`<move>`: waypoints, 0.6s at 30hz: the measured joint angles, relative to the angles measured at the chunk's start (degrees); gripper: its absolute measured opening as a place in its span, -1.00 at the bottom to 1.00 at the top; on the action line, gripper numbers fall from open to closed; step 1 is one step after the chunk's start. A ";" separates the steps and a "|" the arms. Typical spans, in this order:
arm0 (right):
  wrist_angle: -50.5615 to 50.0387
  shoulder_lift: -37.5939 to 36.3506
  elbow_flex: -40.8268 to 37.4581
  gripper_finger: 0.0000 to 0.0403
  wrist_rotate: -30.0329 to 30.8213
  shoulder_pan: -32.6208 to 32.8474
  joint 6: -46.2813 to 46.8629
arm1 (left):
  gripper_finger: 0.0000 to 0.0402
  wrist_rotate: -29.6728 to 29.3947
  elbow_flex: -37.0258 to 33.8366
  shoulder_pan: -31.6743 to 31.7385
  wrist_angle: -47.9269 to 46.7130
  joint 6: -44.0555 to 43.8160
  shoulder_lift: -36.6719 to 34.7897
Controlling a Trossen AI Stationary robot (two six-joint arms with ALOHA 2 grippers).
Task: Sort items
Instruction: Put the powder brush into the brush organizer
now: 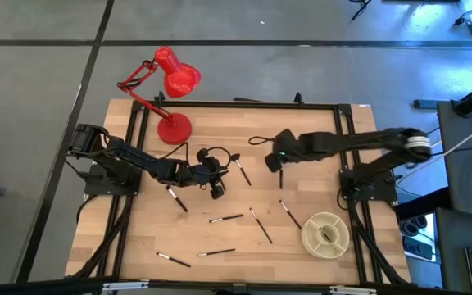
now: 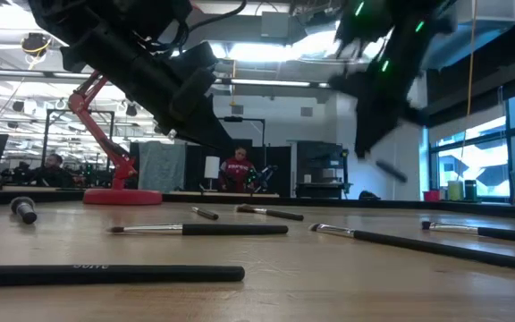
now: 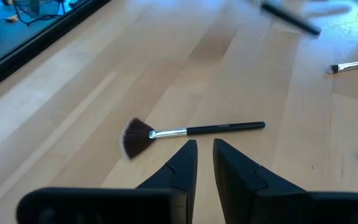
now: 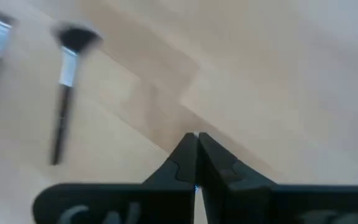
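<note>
Several thin black-handled brushes lie flat on the wooden table [image 1: 138,238], among them one at the left [image 1: 176,199], one in the middle [image 1: 226,219] and one near the front edge [image 1: 216,252]. A fan brush [image 1: 241,169] lies at the table's middle. My left gripper [image 1: 224,174] hovers just left of it, narrowly open and empty; the fan brush [image 3: 185,131] lies right ahead of its fingertips [image 3: 205,146]. My right gripper [image 1: 279,166] hangs above the table right of the middle, shut [image 4: 196,138]. A blurred dark brush [image 2: 387,170] shows just below it; I cannot tell whether it touches.
A round cream divided dish [image 1: 326,233] stands at the front right. A red desk lamp [image 1: 170,90] stands at the far left corner. A black cable [image 1: 260,141] loops from my right gripper. Black rails border the table.
</note>
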 joint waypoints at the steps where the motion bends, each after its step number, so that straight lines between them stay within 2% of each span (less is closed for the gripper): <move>1: -0.44 -2.38 0.00 -0.98 1.77 1.63 -0.82 | -0.77 -0.39 0.02 0.00 0.54 -0.01 0.00; 6: -2.08 -12.74 0.04 -0.98 12.48 13.31 -5.91 | -0.80 -1.57 0.02 0.00 7.02 0.99 -0.02; 10: -3.39 -17.11 0.04 -0.99 22.79 24.68 -6.74 | -0.83 -1.50 0.04 -0.43 12.62 1.47 -0.04; 15: -3.90 -20.12 0.21 -0.99 25.15 36.76 -9.23 | -0.87 -2.54 0.04 -1.54 13.42 3.28 -0.06; 18: -7.76 -21.00 2.92 -0.99 24.87 42.22 -6.34 | -0.90 -3.71 0.04 -2.37 13.40 5.68 -0.07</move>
